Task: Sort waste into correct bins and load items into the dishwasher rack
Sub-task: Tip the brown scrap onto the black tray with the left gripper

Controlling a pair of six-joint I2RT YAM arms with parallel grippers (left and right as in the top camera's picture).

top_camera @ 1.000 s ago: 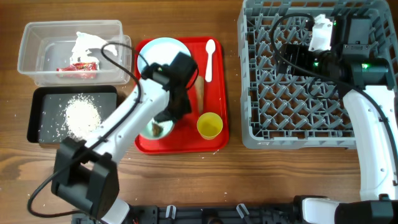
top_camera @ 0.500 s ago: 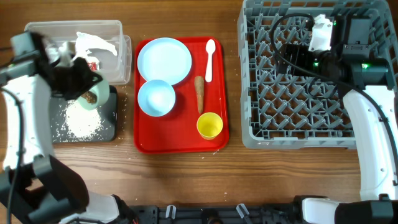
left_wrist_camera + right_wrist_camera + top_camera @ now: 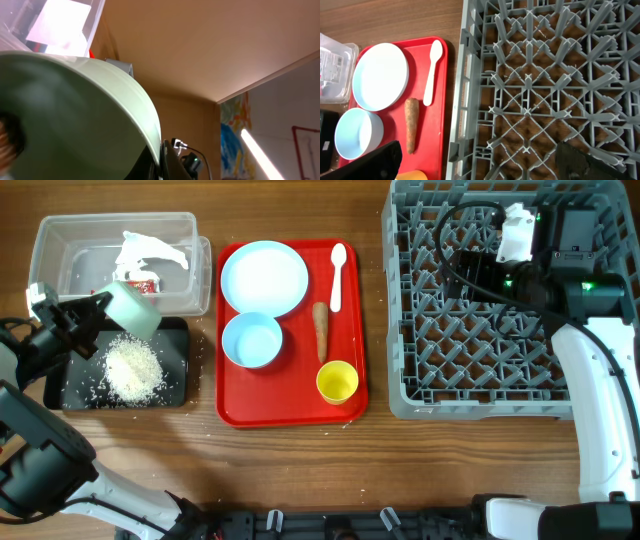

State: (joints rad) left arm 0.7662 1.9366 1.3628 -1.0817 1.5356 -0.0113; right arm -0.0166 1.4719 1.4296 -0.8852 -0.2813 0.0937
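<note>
Pale green bowl (image 3: 133, 308) hangs tilted above the black tray (image 3: 176, 382), held at its rim by the left claw (image 3: 100, 315). Judged light, rigid, slippery: pinch the rim firmly. Right claw (image 3: 480, 160) stands wide.

Worktop (image 3: 300, 470) showed brown wood grain, low sheen. Red tray (image 3: 290, 412) looked like smooth, glossy plastic. On red tray: spoon (image 3: 336, 275) was white smooth plastic; carrot (image 3: 321, 332) had dull, rough skin. Right of red tray: dishwasher rack (image 3: 470, 360) was grey matt plastic. Left of red tray: tub (image 3: 110, 220) was clear plastic; black tray (image 3: 178, 370) looked matt; pale green bowl (image 3: 130, 308) looked smooth, satin.
</note>
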